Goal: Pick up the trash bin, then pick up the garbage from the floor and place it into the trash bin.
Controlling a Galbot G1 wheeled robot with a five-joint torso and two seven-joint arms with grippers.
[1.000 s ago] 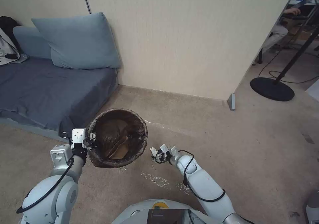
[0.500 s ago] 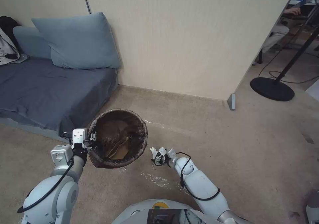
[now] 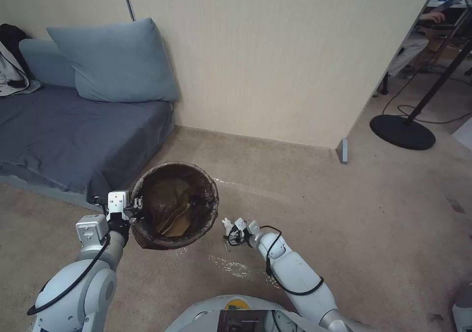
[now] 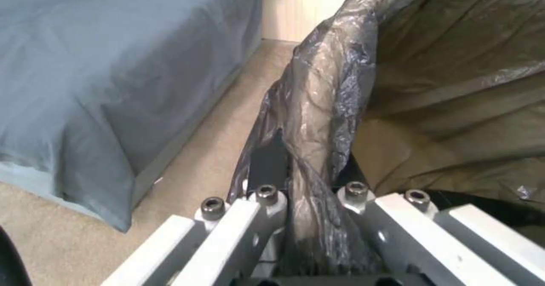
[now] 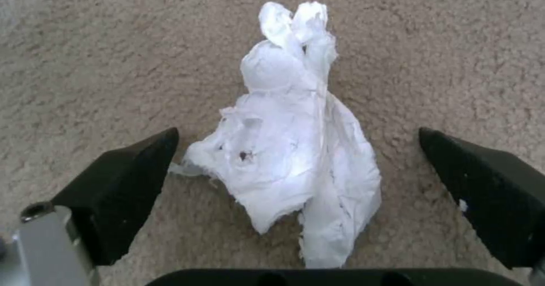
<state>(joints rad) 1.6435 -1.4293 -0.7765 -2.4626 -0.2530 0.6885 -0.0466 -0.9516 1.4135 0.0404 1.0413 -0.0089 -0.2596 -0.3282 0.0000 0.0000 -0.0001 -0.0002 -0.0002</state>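
While my L gripper point(image 3: 132, 209) clamps the bin point(image 3: 175, 205) rim at frame center-left, my R gripper point(image 5: 301, 171) hangs open astride the tissue point(image 5: 295, 150), long axis running between the fingers point(image 5: 122, 184), w/ carpet point(image 5: 85, 64) beneath.

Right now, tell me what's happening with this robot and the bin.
The left gripper is shut on the bag-lined rim of the trash bin, holding it beside the blue couch. The right gripper is open and low over the carpet, its fingers on either side of a crumpled white scrap that lies on the floor, not yet gripped. Nothing white shows inside the bin.
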